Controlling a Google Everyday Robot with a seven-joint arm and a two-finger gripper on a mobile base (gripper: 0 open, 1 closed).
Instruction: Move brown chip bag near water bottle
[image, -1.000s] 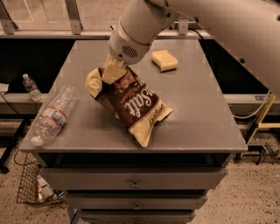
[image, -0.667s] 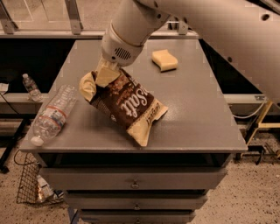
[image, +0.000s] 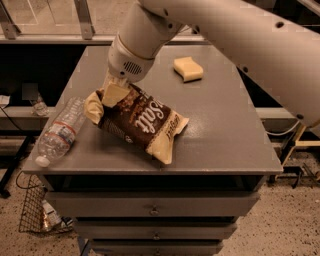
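Note:
The brown chip bag (image: 139, 121) lies tilted on the grey table (image: 220, 125), its cream upper end raised and its lower end resting on the surface. My gripper (image: 112, 93) is shut on the bag's upper left end, under the white wrist. The water bottle (image: 59, 131) lies on its side at the table's left edge, white cap toward the front. The bag's raised end is close to the bottle's far end, with a small gap between them.
A yellow sponge (image: 188, 68) sits at the back right of the table. A small clear bottle (image: 38, 105) stands beyond the left edge. A wire basket (image: 36, 210) is on the floor at the left. Drawers (image: 152, 210) are below the tabletop.
My gripper has dragged the chip bag leftward and a little toward the front, closing the gap to the water bottle. The bottle and sponge have not moved.

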